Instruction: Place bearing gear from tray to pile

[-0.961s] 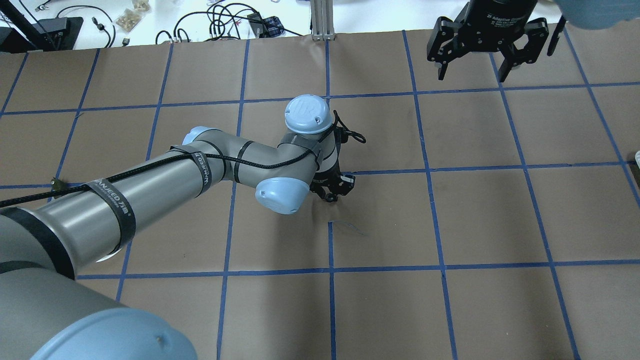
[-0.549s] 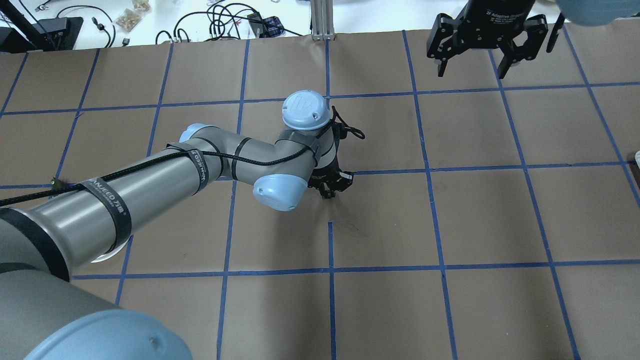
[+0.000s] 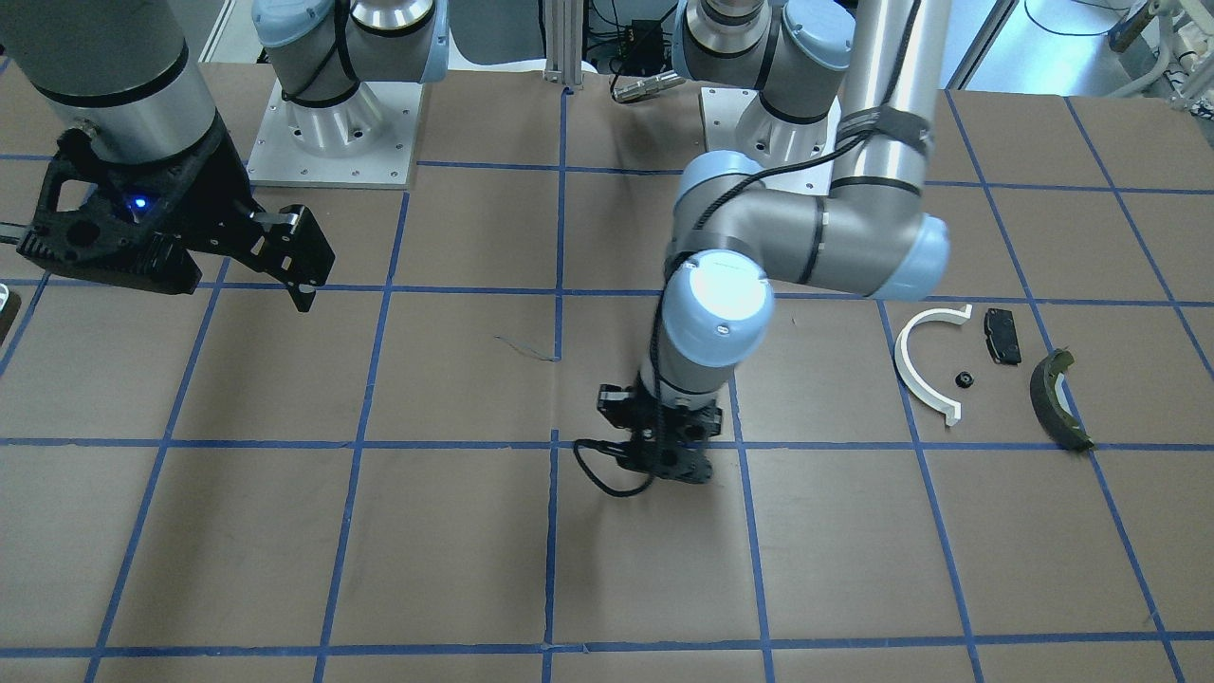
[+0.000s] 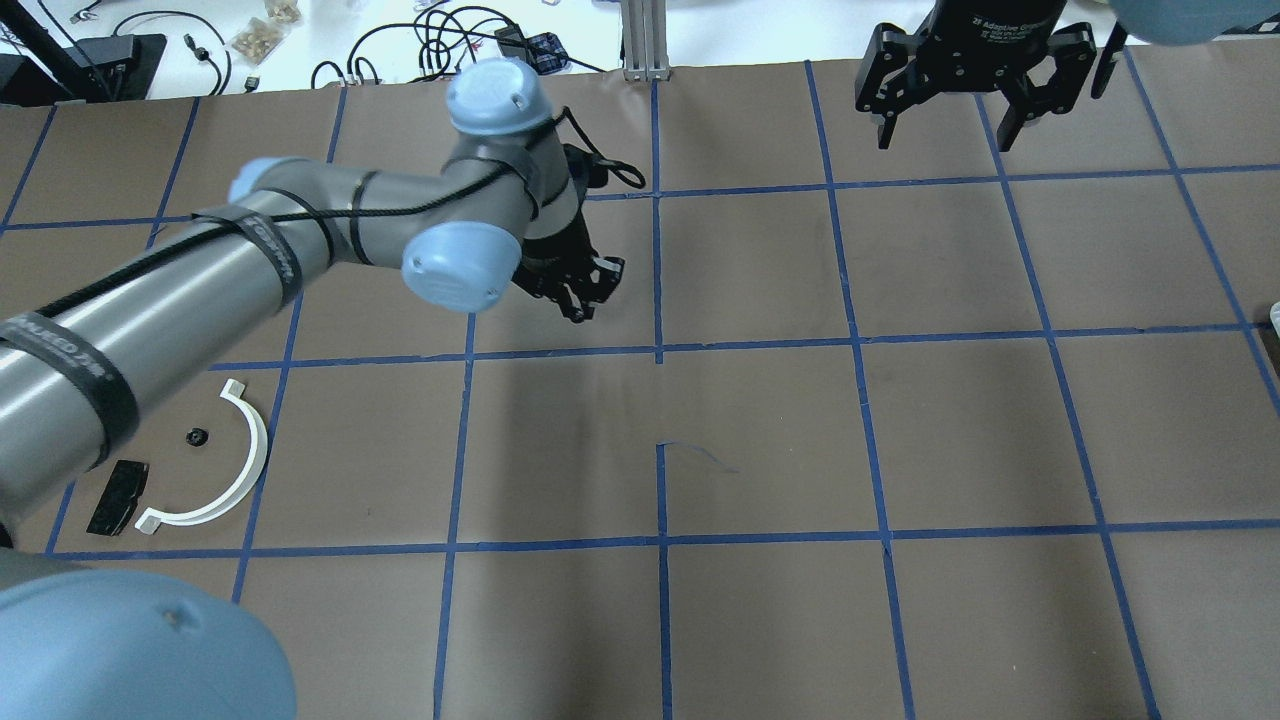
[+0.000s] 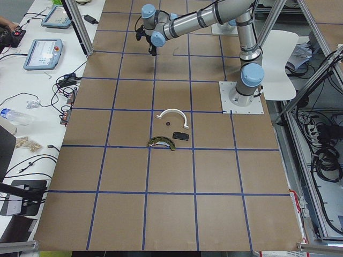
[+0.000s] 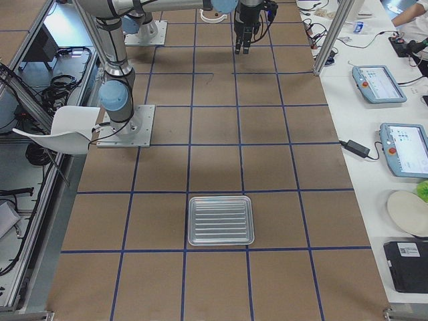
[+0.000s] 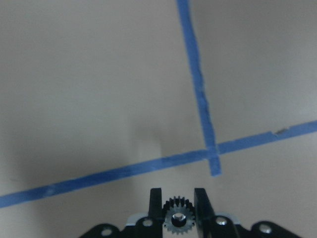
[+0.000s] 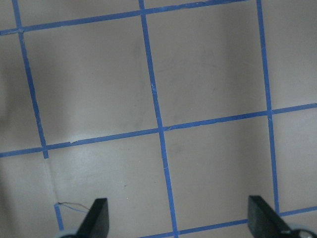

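Observation:
A small toothed bearing gear (image 7: 178, 220) is pinched between the two black fingers of my left gripper (image 7: 178, 208), which is shut on it above bare brown paper and a blue tape crossing. In the overhead view the left gripper (image 4: 580, 300) hangs over the table's far middle. The pile lies at the near left: a white half-ring arc (image 4: 215, 470), a flat black pad (image 4: 117, 495) and a tiny black part (image 4: 197, 436); the olive-edged shoe (image 3: 1057, 398) shows beside them only from the front and left. The silver tray (image 6: 221, 221) sits far off at the right end. My right gripper (image 4: 945, 135) hangs open and holds nothing.
Brown paper with a blue tape grid covers the table. Cables and small parts lie on the white bench beyond the far edge (image 4: 430, 40). An aluminium post (image 4: 645, 40) stands at the far middle.
My left arm has swung away from me and to the left with the gear, and the pile beneath it now shows. The right gripper has hardly moved.

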